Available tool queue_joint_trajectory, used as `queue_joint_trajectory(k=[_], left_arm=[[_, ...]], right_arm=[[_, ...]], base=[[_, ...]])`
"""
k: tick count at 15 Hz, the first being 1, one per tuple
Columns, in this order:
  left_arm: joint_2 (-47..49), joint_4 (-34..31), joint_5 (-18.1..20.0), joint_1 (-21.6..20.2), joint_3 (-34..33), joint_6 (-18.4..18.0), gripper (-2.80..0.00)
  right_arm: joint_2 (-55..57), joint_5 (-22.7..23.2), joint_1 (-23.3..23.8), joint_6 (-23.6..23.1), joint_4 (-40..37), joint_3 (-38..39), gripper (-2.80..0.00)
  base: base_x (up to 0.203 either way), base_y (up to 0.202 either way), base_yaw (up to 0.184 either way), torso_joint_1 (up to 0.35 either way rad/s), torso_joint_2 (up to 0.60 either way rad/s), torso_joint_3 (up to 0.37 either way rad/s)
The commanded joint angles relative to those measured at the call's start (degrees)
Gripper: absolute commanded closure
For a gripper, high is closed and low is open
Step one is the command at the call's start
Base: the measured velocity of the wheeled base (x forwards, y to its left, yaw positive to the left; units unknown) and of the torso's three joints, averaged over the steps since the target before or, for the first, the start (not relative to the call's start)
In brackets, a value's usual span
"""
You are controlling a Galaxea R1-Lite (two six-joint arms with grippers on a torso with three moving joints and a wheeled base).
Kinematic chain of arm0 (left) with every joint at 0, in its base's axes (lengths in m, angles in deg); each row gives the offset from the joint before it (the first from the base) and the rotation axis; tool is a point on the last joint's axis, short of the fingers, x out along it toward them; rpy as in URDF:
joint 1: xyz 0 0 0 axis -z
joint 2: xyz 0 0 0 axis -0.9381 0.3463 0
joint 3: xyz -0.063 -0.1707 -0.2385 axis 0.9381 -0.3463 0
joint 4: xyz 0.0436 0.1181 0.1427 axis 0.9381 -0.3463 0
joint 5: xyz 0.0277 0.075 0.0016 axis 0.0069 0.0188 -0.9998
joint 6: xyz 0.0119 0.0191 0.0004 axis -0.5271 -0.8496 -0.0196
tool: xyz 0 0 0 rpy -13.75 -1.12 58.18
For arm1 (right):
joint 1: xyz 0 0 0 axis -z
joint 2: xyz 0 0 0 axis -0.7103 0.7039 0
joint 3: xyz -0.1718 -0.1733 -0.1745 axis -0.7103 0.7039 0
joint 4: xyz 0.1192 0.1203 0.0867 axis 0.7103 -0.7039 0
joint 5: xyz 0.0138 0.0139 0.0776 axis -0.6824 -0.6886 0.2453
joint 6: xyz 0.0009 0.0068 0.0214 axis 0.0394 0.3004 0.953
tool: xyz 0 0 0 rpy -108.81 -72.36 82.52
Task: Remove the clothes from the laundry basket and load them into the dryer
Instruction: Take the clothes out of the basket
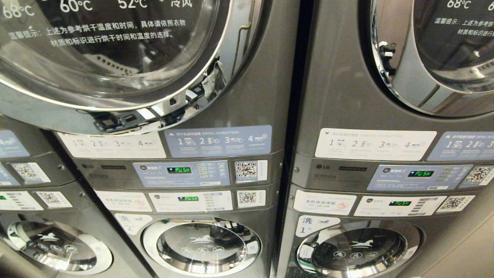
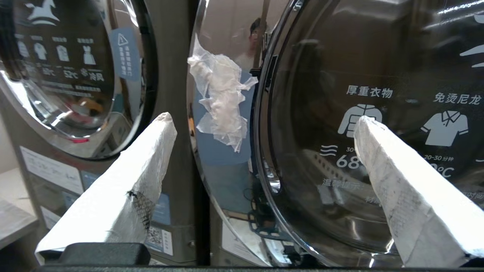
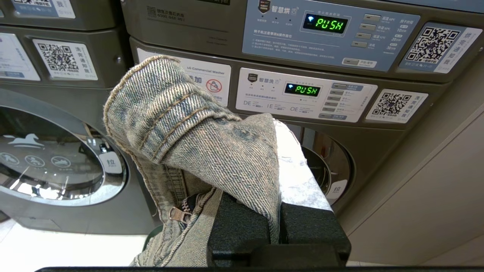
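- Laundromat wall of stacked grey machines (image 1: 270,116) — closed round glass dryer door (image 2: 378,113) ahead.
- My left gripper (image 2: 264,121) gapes wide, likely for opening it.
- My right gripper (image 3: 278,211) clenches faded denim jeans (image 3: 189,143) — ready to load.

grey stacked machines (image 1: 216,185), pale floor (image 3: 56,249).

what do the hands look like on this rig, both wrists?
Left hand: two long tapered fingers wrapped in white, scuffed tape, one wrap torn to black mesh, on a black base. Right hand: black blocky finger mounts, one white-wrapped finger partly visible.
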Motion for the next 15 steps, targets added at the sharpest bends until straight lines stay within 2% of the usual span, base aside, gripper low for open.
queue_joint_trajectory(k=[1, 4, 6, 7, 10, 11, 13, 15], left_arm=[[0.92, -0.06, 0.57, -0.92, 0.18, 0.43, -2.8], [0.2, -0.48, 0.75, -1.77, -0.08, 0.44, -2.8], [-0.69, -3.0, 0.98, -1.75, -0.14, 0.44, -2.8], [-1.88, -5.53, 2.26, -1.65, -0.16, 0.44, -2.8], [-7.06, -15.06, 10.56, -1.61, 0.01, 0.3, -2.8], [-8.47, -19.0, 11.44, -1.71, 0.14, 0.17, -2.8], [-10.86, -24.06, 8.95, -1.83, -1.43, -0.81, -2.8], [-14.42, -27.1, 6.58, -1.62, -4.19, -4.52, -2.8]], right_arm=[[0.06, 0.04, 0.0, -0.05, 0.0, 0.0, 0.0], [0.06, 0.04, 0.0, -0.05, 0.0, 0.0, 0.0], [0.06, 0.04, 0.0, -0.05, 0.0, 0.0, 0.0], [0.06, 0.04, 0.0, -0.05, 0.0, 0.0, 0.0], [0.06, 0.04, 0.0, -0.05, 0.0, 0.0, 0.0], [0.06, 0.04, 0.0, -0.05, 0.0, 0.0, 0.0], [0.06, 0.04, 0.0, -0.05, 0.0, 0.0, 0.0], [0.06, 0.04, 0.0, -0.05, 0.0, 0.0, 0.0]], base=[[0.0, 0.0, 0.0, 0.0, 0.0, 0.0], [0.0, 0.0, 0.0, 0.0, 0.0, 0.0], [0.0, 0.0, 0.0, 0.0, 0.0, 0.0], [0.0, 0.0, 0.0, 0.0, 0.0, 0.0], [0.0, 0.0, 0.0, 0.0, 0.0, 0.0], [0.0, 0.0, 0.0, 0.0, 0.0, 0.0], [0.0, 0.0, 0.0, 0.0, 0.0, 0.0], [0.0, 0.0, 0.0, 0.0, 0.0, 0.0]])
